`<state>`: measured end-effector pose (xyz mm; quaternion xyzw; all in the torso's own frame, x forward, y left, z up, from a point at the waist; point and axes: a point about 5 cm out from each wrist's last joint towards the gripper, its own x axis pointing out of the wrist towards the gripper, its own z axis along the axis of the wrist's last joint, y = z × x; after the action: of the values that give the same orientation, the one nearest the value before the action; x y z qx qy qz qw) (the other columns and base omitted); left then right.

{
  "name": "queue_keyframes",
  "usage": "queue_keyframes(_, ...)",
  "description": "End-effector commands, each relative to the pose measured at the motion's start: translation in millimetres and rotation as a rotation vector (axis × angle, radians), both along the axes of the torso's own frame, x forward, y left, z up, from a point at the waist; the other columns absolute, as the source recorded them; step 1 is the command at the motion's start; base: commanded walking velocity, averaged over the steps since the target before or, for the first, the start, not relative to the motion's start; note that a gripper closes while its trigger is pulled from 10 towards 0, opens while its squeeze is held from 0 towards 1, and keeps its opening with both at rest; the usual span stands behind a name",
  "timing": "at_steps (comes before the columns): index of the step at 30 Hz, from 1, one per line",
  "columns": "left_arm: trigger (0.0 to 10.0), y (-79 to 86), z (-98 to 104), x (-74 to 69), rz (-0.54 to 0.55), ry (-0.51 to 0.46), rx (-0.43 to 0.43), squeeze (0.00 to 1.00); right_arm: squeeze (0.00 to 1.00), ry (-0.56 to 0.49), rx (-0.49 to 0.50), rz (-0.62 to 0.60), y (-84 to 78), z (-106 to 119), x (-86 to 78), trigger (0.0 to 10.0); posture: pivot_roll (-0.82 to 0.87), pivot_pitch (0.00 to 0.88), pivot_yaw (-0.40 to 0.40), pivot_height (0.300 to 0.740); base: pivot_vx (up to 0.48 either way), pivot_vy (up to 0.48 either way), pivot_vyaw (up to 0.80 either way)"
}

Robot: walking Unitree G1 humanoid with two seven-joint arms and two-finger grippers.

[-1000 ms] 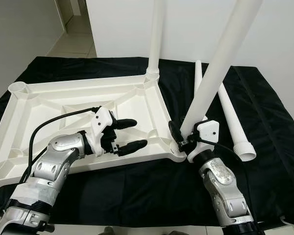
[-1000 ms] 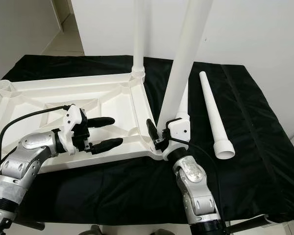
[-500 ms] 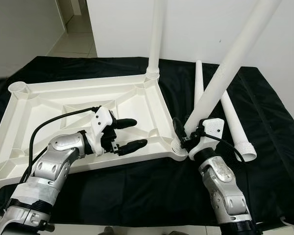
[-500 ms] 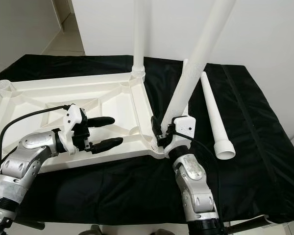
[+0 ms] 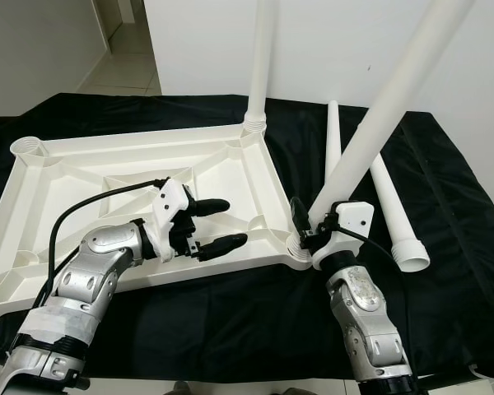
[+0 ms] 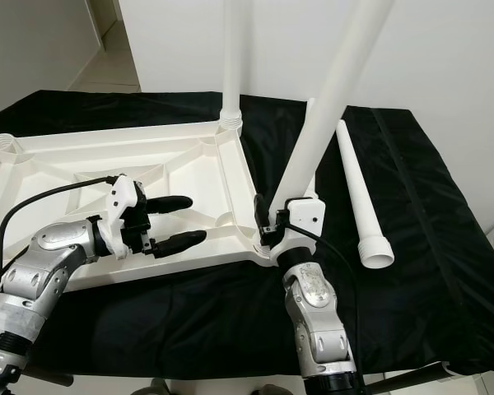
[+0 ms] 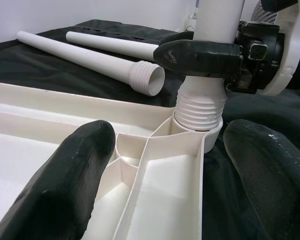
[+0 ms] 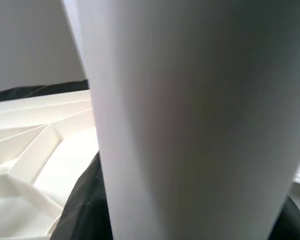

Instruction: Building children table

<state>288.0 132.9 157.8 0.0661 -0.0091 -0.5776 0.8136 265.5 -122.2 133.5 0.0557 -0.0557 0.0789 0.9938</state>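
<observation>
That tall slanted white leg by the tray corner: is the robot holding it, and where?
Yes. The right gripper is shut on the white leg near its bottom end, just above the ribbed part sitting in the tabletop's corner socket. The left gripper is open, holding nothing.

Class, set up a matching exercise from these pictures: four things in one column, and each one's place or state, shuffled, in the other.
Things:
1. left claw
2. right claw
3. far table leg
4. spare legs

States:
A. lying on the black cloth
B. shut on the tilted leg at the near corner socket
C. standing upright in the tabletop's far corner
D. open over the tabletop's near edge

Pairs: 1-D, 2-B, 3-C, 4-A
</observation>
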Motion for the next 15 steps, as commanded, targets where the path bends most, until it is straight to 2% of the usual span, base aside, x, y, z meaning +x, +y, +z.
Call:
queue_keyframes(1, 10.0, 2.6, 1.8, -0.5, -0.023, 0.0, 0.006, 0.0, 0.0, 0.17, -0.02, -0.123, -19.0, -34.1, -2.8, 10.0, 0.04, 0.021, 0.0, 0.74, 0.0, 0.0, 0.0)
queue_keyframes(7, 10.0, 3.1, 1.6, -0.6, -0.023, 0.001, 0.007, 0.0, 0.0, 0.174, 0.003, -0.19, -23.8, -35.3, -1.9, 10.0, 0.04, 0.022, -0.001, 0.74, 0.0, 0.0, 0.0)
queue_keyframes(9, 10.0, 3.4, 1.6, -0.8, -0.023, 0.0, 0.009, 0.0, 0.0, 0.198, 0.003, -0.312, -29.8, -37.9, -1.0, 10.0, 0.04, 0.019, -0.005, 0.74, 0.0, 0.0, 0.0)
queue_keyframes(12, 10.0, 3.4, 1.5, -0.9, -0.023, -0.001, 0.01, 0.0, 0.0, 0.208, -0.006, -0.352, -31.7, -39.0, -0.8, 10.0, 0.04, 0.019, -0.005, 0.74, 0.0, 0.0, 0.0)
queue_keyframes(15, 10.0, 3.3, 1.4, -2.0, -0.023, -0.002, 0.009, 0.0, 0.0, 0.236, -0.038, -0.451, -31.8, -45.0, -2.5, 10.0, 0.05, 0.017, -0.011, 0.74, 0.0, 0.0, 0.0)
